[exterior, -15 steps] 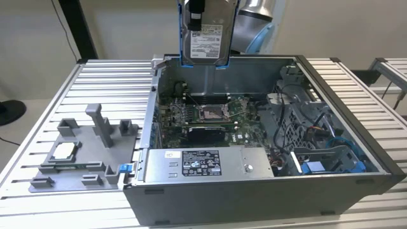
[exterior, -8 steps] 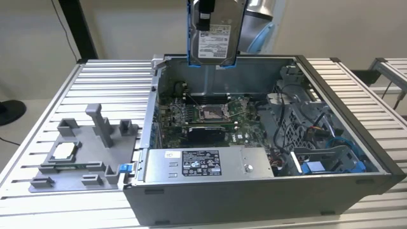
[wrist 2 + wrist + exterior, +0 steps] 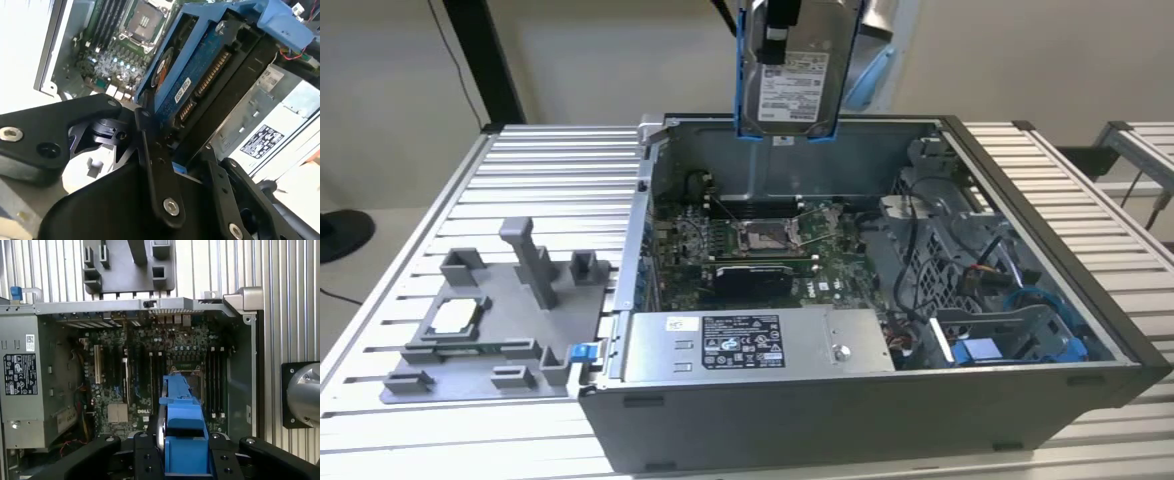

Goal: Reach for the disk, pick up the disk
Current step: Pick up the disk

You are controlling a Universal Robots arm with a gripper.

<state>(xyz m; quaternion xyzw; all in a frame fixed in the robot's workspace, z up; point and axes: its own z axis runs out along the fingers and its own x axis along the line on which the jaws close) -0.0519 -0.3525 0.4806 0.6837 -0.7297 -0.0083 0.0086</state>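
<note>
We've got the gripper [image 3: 184,460] clamped on the disk [image 3: 790,80], upright above the open pc case [image 3: 854,420], so it clears the board [image 3: 761,240]

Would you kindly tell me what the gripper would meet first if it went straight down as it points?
Probably the motherboard near the CPU socket, in the open case; the disk in the gripper would touch first. Depth is unclear, so this is a guess.
</note>
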